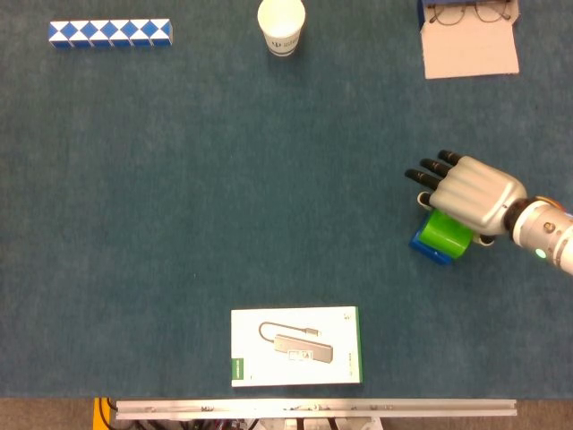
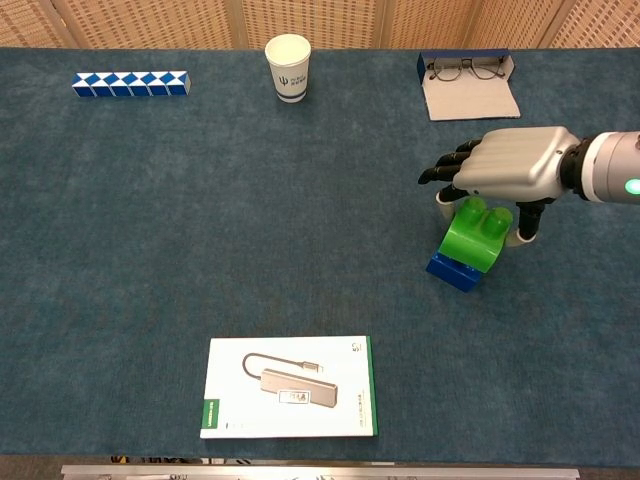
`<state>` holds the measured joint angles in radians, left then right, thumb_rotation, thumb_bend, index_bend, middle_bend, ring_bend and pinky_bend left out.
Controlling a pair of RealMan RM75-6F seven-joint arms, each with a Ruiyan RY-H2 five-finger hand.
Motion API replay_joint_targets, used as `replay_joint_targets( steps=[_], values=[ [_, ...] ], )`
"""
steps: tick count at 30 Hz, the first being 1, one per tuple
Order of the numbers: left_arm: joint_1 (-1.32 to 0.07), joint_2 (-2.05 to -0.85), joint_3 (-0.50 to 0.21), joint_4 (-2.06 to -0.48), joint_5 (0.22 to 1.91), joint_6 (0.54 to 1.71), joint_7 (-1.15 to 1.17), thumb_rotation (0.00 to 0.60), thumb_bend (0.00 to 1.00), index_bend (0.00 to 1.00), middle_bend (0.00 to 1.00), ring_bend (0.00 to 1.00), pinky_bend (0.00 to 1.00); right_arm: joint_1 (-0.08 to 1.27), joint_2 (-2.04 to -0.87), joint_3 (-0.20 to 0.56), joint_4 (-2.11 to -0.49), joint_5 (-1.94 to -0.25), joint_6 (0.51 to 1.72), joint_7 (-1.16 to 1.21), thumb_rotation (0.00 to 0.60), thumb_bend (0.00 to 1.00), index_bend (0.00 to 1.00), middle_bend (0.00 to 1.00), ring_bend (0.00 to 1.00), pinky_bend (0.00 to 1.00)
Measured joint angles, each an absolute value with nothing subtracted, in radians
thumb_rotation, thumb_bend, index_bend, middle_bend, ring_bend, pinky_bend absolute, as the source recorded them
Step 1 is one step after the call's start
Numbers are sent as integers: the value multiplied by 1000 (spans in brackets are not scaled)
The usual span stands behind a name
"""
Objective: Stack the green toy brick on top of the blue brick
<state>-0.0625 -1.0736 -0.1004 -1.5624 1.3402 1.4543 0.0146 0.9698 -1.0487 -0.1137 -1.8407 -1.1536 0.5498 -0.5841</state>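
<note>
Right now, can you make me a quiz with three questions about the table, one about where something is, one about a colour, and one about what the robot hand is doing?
1. Where is the paper cup?
A. at the far edge
B. on the white box
C. beside the bricks

2. What colour is the brick under the green brick?
A. red
B. blue
C. yellow

3. What is the right hand doing?
A. lifting the glasses
B. resting flat on the cloth
C. holding the green brick between thumb and finger

Answers: 1 A, the cup stands far from the robot, near the glasses. 2 B, the blue brick peeks out below. 3 C, the hand's thumb and finger grip the green brick's sides.
</note>
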Motion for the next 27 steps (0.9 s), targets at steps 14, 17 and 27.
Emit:
replay_joint_targets(
  steps=[14,17,27],
  values=[
    [-60,-1069,-100,-1568,1346,1461,6,600,76,443,363,263,335,1009,-1056,-154,-1880,-1078,583,-663,600,182,431,61,0,109],
    [-59,-1068,-99,-1570,1350,1464,7,600,76,443,363,263,335,1013,-1059,-164,-1882,-1068,590,-675,600,182,431,61,0,109],
    [-57,-1065,-97,-1575,1356,1469,7,600,76,443,363,263,336,1032,-1076,-194,-1884,-1028,613,-717,600,181,431,61,0,109]
  ],
)
